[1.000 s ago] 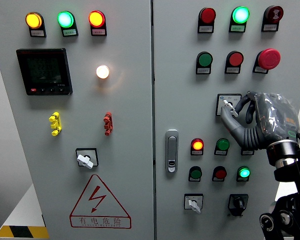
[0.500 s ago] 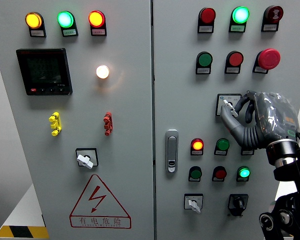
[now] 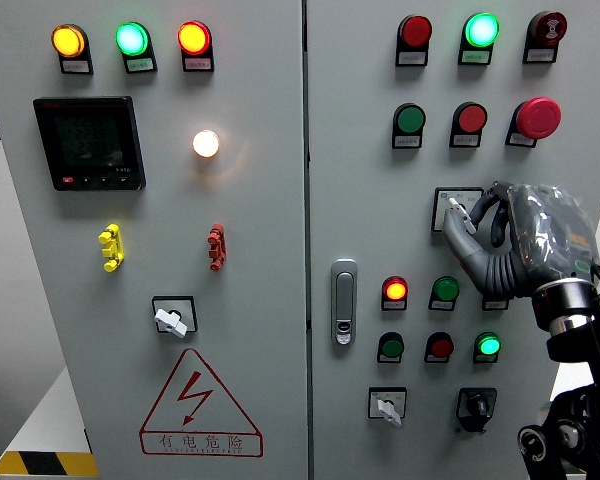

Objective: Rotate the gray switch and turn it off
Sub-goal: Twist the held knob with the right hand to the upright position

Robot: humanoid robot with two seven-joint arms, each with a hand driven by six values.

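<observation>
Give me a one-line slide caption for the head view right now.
Right hand pinches the gray switch on the control cabinet's right door, fingers closed around its knob.

Cabinet panel [image 3: 260, 400] light grey; warning triangle [image 3: 200, 403] red; toggles yellow [image 3: 109, 247] and red [image 3: 215, 247]; right hand [image 3: 515, 245] grey, emergency-stop button [image 3: 537, 117] above it red.

Matt pale grey painted metal cabinet doors [image 3: 260, 330], glossy coloured plastic indicator lamps [image 3: 130, 38], shiny chrome door latch [image 3: 343, 300], right hand [image 3: 500, 235] in glossy clear plastic wrap over grey ribbed fingers [image 3: 470, 250].
</observation>
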